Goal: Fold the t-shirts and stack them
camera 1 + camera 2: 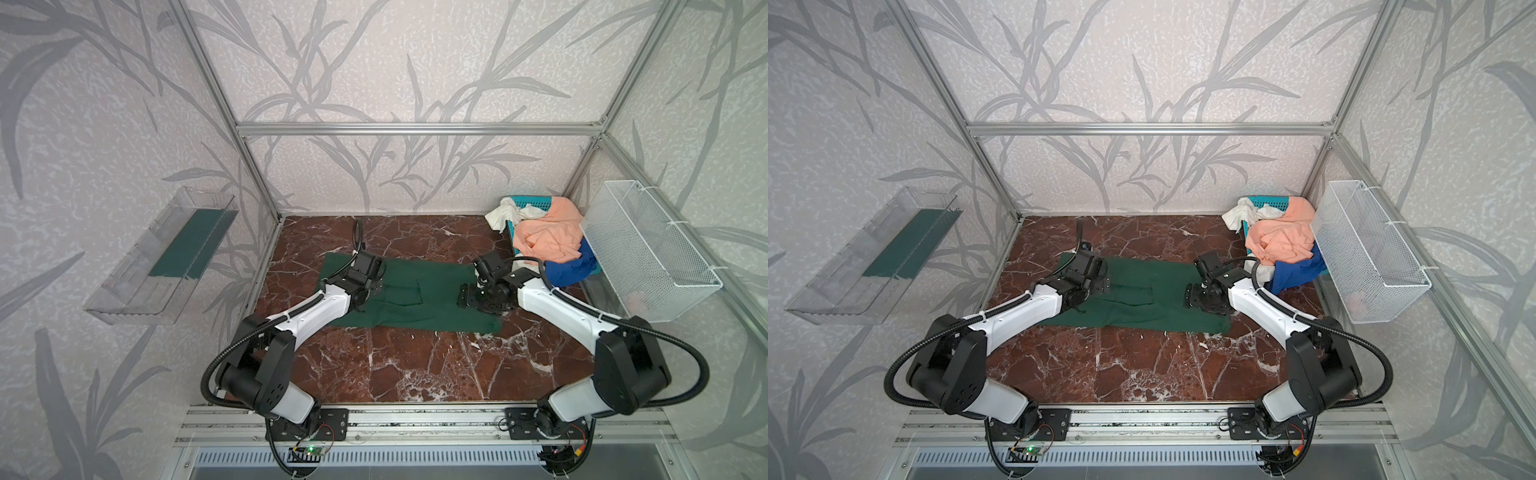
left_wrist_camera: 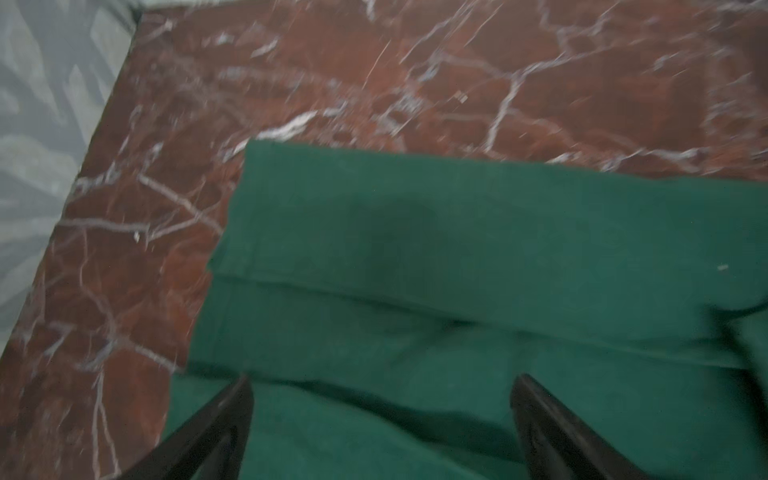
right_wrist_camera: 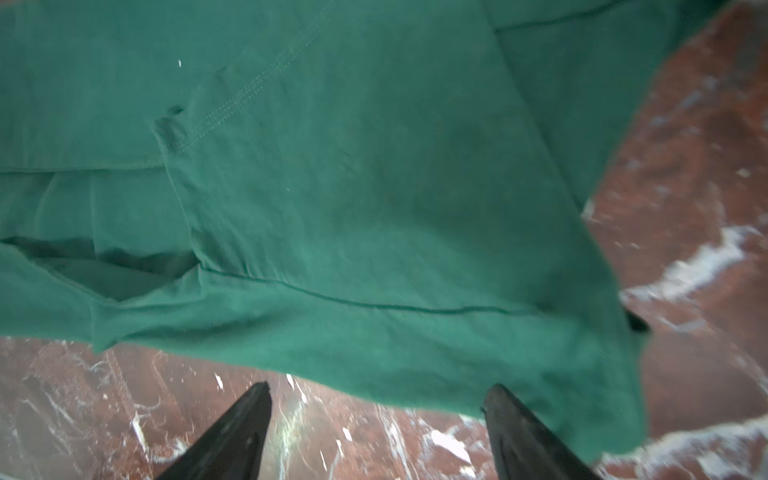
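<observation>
My left claw stands wide apart with nothing between its fingers. It is poised over the dark forest-green cloth t-shirt, which lies spread and partly folded on the red-brown marble-patterned surface. A folded edge of the shirt runs just ahead of this claw. My right claw is also wide and empty, with its tips at the shirt's outer edge and the green cloth stretching out in front of it. In both top views the shirt lies under and between my two claws. Behind my right claw, well apart, a peach-orange cloth t-shirt, a royal blue cloth t-shirt and a white cloth t-shirt are heaped in a teal slotted plastic basket.
</observation>
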You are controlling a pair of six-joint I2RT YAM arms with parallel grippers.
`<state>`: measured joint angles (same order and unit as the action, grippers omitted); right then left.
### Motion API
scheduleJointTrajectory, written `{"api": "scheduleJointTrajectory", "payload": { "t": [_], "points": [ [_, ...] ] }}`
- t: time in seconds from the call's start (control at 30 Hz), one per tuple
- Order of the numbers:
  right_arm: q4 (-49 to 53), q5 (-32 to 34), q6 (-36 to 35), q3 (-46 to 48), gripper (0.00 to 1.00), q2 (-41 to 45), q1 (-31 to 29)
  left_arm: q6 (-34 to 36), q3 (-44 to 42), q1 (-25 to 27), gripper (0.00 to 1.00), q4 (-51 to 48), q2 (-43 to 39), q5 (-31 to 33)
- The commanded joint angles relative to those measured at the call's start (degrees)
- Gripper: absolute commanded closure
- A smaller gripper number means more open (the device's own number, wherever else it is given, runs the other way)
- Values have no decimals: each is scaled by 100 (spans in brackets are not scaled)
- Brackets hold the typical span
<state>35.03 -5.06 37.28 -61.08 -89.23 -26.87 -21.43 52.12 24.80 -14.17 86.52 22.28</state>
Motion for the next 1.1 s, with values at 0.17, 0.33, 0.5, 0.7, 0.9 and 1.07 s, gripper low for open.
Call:
{"api": "scheduleJointTrajectory", "payload": {
  "t": [0.17,0.33,0.5,0.7,0.9,1.07],
  "points": [
    [-212,302,223,-708,19,-1086,-34,-503,-355,-507,3,179,18,-456],
    [-7,486,342,-977,19,-1616,-37,-710,-359,-801,3,410,340,-894],
    [-6,650,419,-961,22,-1844,-36,-644,-42,-862,4,120,824,-1110],
    [1,705,476,-973,25,-2060,-31,-640,-95,-872,7,247,1105,-1201],
    [-149,619,553,-895,34,-2284,-30,-671,-66,-865,19,337,1463,-1682],
    [-173,574,524,-1051,60,-2542,-28,-637,98,-862,49,114,1772,-1874]
  ]
}}
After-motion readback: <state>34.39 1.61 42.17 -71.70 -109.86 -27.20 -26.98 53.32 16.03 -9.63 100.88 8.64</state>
